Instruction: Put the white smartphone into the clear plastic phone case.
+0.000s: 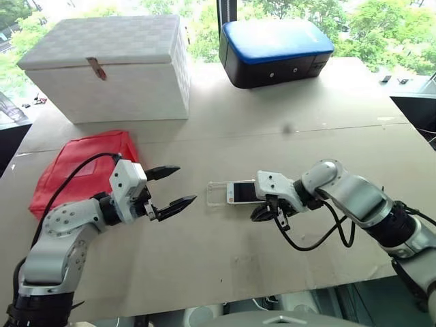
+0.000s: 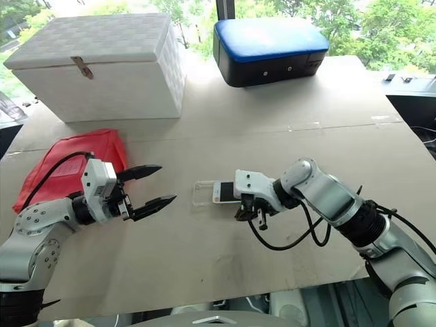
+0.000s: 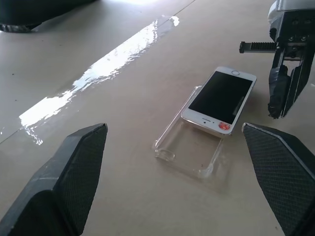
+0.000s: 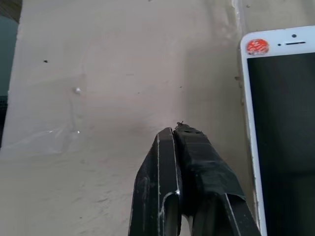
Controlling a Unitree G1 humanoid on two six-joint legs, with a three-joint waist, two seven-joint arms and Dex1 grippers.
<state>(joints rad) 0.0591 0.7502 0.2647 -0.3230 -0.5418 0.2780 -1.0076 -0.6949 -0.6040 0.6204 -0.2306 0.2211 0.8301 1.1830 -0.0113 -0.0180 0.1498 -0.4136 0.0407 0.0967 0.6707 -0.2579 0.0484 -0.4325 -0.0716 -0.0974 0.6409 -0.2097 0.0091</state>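
Right gripper point(image 1: 262, 213), jaws clenched on nothing, hovers at five o'clock of the white smartphone point(image 1: 242, 191): glossy dark screen, rounded corners, red sticker. It lies apparently half-seated on the clear plastic phone case point(image 1: 216, 193). Left gripper point(image 1: 174, 185) gapes empty at nine o'clock on the matte table point(image 1: 286, 136).

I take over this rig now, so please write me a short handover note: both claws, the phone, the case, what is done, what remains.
Left claw: open, holding nothing, hovering left of the case.
Right claw: shut, empty, beside the phone.
White smartphone: screen up, one end lying over the clear plastic phone case, the other end sticking out past it.
Done: phone partly on the case.
Left: slide and seat it fully.
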